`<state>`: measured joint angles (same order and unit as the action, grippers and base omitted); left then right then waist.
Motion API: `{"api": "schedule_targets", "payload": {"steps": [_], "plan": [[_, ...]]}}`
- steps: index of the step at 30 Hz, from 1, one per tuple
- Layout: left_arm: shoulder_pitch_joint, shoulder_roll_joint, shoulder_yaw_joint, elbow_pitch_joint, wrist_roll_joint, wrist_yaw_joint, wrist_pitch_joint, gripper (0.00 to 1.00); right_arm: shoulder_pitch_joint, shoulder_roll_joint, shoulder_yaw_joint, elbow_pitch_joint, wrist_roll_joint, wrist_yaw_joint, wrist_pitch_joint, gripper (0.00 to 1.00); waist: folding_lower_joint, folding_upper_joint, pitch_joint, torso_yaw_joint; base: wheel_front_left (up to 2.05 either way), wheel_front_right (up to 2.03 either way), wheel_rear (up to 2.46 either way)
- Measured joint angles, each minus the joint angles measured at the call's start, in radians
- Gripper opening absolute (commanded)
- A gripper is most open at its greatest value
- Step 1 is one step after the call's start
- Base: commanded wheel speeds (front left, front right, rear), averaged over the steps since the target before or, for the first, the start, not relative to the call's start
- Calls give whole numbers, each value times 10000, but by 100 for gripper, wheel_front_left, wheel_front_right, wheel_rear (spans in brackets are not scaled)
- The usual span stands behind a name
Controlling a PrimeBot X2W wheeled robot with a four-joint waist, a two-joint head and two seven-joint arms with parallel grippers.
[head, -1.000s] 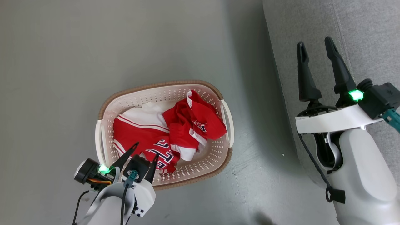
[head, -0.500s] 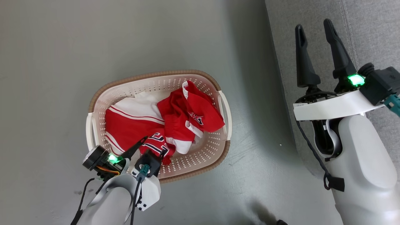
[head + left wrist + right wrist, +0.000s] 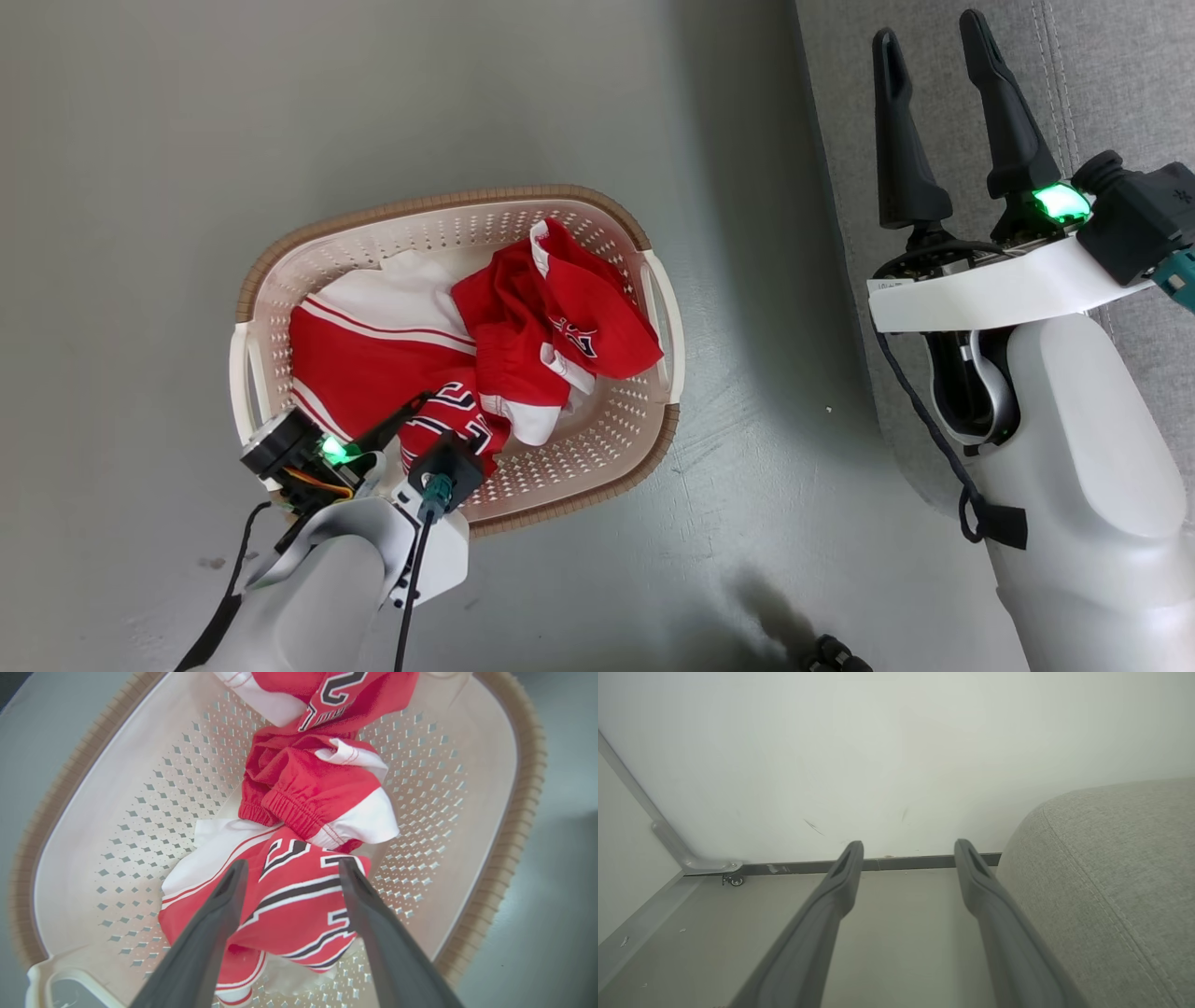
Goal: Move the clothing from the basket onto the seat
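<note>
Jaws, left gripper (image 3: 292, 863): spread wide and grasping nothing. The two dark fingers straddle a raised fold of lettered red fabric; I cannot tell whether the tips touch it.
Clothing (image 3: 373, 364): all inside the basket. A striped red jersey lies at the left, with red shorts with an elastic waistband and white trim bunched over it toward the right.
Basket (image 3: 439, 201): stands on the grey floor (image 3: 187, 140), with bare floor between it and the seat.
Seat (image 3: 1120, 84): grey upholstery at the right, with no garment on the part in view.
Jaws, right gripper (image 3: 929, 28): released and empty, held over the seat's near edge.
Step in hand: by my reading, the reach for the first garment, with the grasp not yet made.
Next move: probably push down around the fold, clench, lift clear of the rim and carry rightward. The shorts may drag along.
</note>
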<state>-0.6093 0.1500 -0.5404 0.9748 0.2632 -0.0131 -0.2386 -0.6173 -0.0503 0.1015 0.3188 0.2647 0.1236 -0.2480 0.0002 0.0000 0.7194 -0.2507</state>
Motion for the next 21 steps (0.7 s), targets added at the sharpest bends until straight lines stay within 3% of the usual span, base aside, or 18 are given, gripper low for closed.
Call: {"api": "schedule_targets", "payload": {"steps": [12,13,15,16,17,18,19,20,21], "plan": [[-379,40,10,759,165,136,640,100,-43,-2,35,38,217,0,0,100,-1,0,239,-220,0,0,0],[-408,36,12,800,165,136,644,94,-47,-2,42,42,280,0,0,100,0,0,247,-236,0,0,0],[-468,23,0,894,167,136,731,50,-52,-2,56,44,324,0,0,100,0,0,255,-267,0,0,0],[-489,27,-6,941,167,136,775,50,-57,-2,65,44,349,0,0,100,0,0,257,-280,0,0,0],[-502,33,-15,999,169,136,834,39,-69,-2,75,44,362,0,0,100,-1,0,259,-293,0,0,0],[-507,29,-27,1135,171,136,905,18,-144,-2,92,42,362,0,0,100,0,0,261,-316,0,0,0],[-508,19,-31,1179,169,136,943,8,-192,-2,96,36,362,0,0,100,0,0,261,-327,0,0,0],[-508,-8,-35,1206,169,138,974,0,-216,-2,88,25,362,0,0,100,0,0,262,-334,0,0,0],[-508,-46,-46,1225,169,138,974,0,-217,-2,79,27,362,0,0,100,0,0,260,-337,0,0,0]]}}
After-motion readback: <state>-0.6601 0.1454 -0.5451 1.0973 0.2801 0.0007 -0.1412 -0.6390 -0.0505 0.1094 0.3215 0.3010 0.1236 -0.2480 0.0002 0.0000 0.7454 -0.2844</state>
